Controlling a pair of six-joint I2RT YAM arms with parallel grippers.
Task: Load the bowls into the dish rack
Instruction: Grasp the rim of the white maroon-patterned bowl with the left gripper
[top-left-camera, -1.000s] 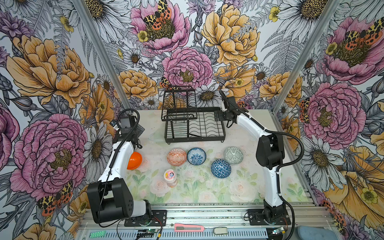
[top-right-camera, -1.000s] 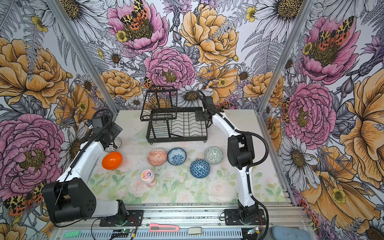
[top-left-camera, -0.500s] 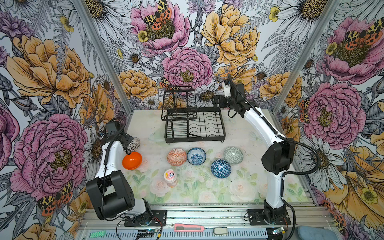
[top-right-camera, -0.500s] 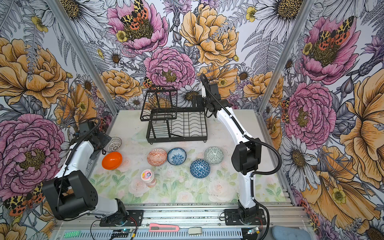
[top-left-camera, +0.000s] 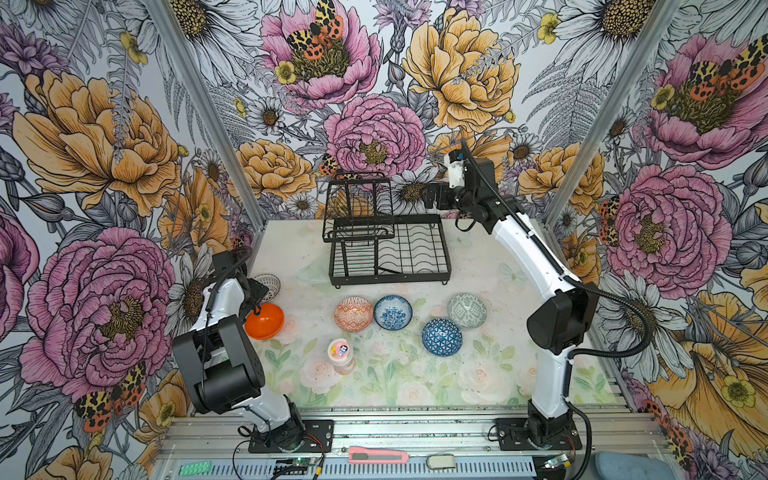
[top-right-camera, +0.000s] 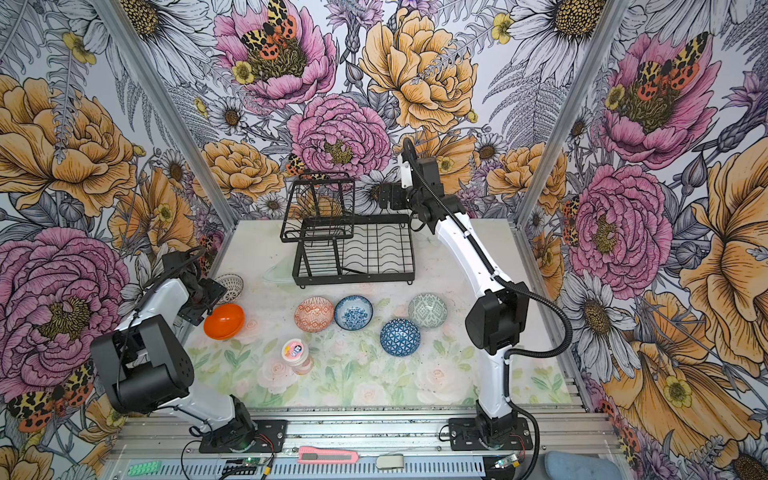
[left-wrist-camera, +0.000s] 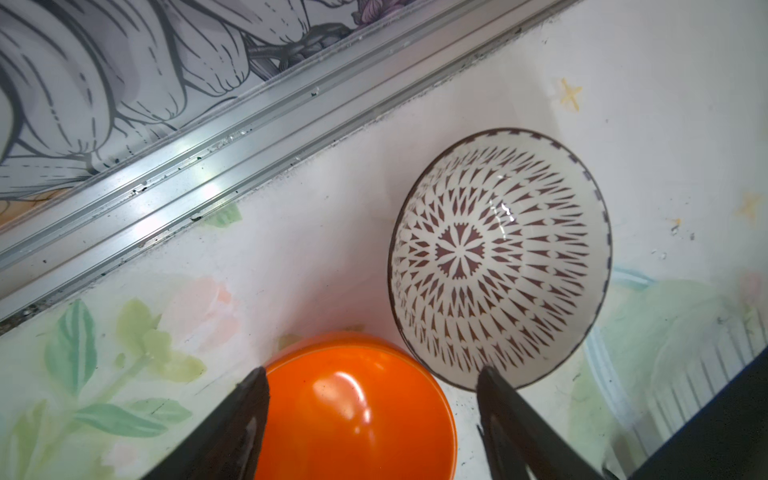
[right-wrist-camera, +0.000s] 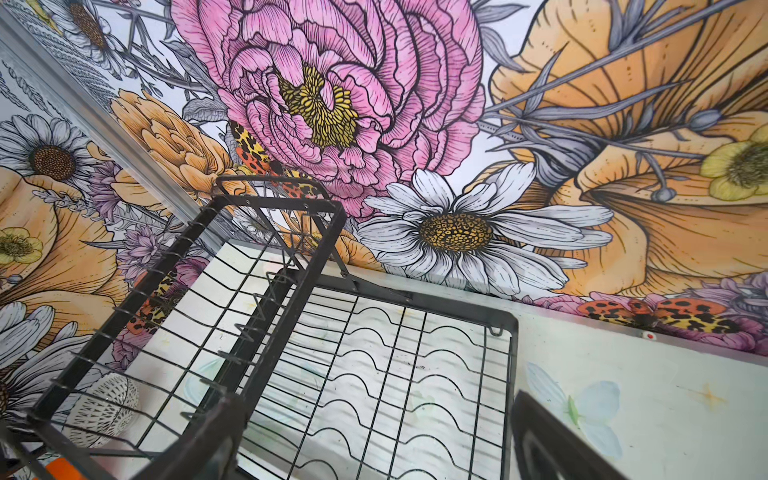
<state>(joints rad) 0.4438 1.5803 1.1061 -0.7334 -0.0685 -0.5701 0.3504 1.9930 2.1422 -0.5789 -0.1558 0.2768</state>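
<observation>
A plain orange bowl (top-left-camera: 264, 321) (top-right-camera: 224, 321) (left-wrist-camera: 357, 411) lies at the table's left edge. My left gripper (top-left-camera: 255, 297) (left-wrist-camera: 372, 372) is open, one finger on each side of it; one fingertip (left-wrist-camera: 494, 390) stands clear of it. A white bowl with a brown pattern (left-wrist-camera: 498, 257) (top-left-camera: 269, 284) sits just behind. Mid-table are an orange geometric bowl (top-left-camera: 353, 313), a white-blue one (top-left-camera: 393, 312), a dark blue one (top-left-camera: 442, 337) and a grey-green one (top-left-camera: 467, 311). The black dish rack (top-left-camera: 390, 276) (right-wrist-camera: 457, 307) stands at the back, no bowl in it. My right gripper (top-left-camera: 432, 195) (right-wrist-camera: 374, 399) hangs open above its right end.
A small pink-lidded jar (top-left-camera: 340, 353) stands in front of the bowls. The aluminium wall rail (left-wrist-camera: 166, 166) runs close beside the left gripper. A pink box cutter (top-left-camera: 376, 457) lies on the front frame.
The left arm has drawn back to the left wall and come down over the orange bowl, its jaws narrowing. The right arm has risen from the rack's right end toward the back wall.
</observation>
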